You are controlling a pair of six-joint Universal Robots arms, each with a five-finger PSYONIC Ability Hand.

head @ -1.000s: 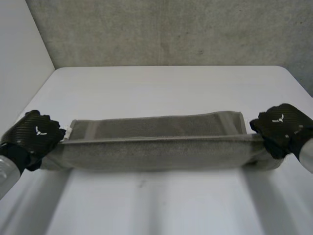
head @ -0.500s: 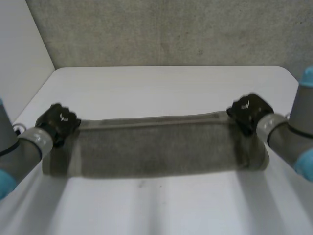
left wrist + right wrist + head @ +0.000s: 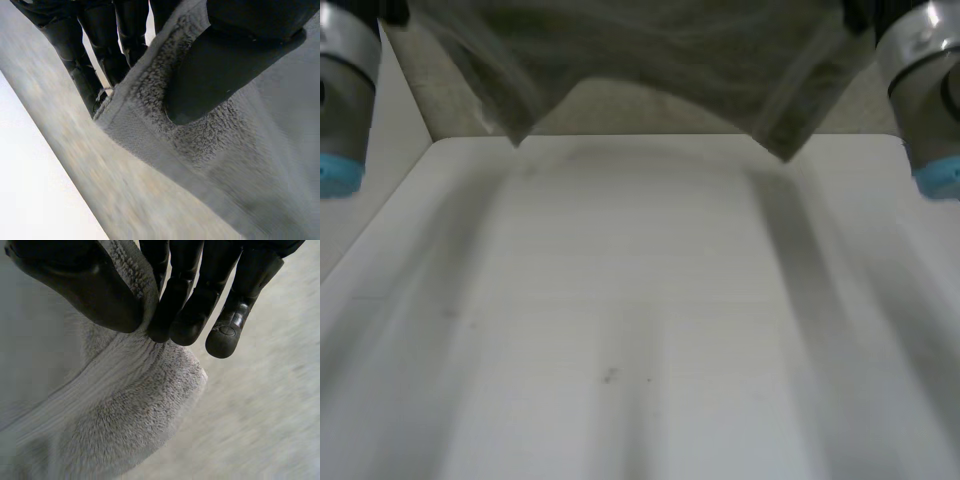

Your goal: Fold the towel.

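at the left, the left arm (image 3: pixel 340 90) reaches up, and the left hand (image 3: pixel 225 70) pinches an edge of the grey terry towel (image 3: pixel 650 50) between thumb and fingers. the towel hangs spread in the air, well above the white table (image 3: pixel 620 330), two corners drooping, likely to straighten it for a fold. at the right, the right hand (image 3: pixel 75 285) pinches the opposite end likewise, thumb against fingers.

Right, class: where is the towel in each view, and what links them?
Head view: towel hangs between left arm and right arm, above the white table.
Left wrist view: towel pinched by thumb and fingers of the left hand.
Right wrist view: towel pinched likewise by the right hand.
Shared landmark: the towel's pinched ends.
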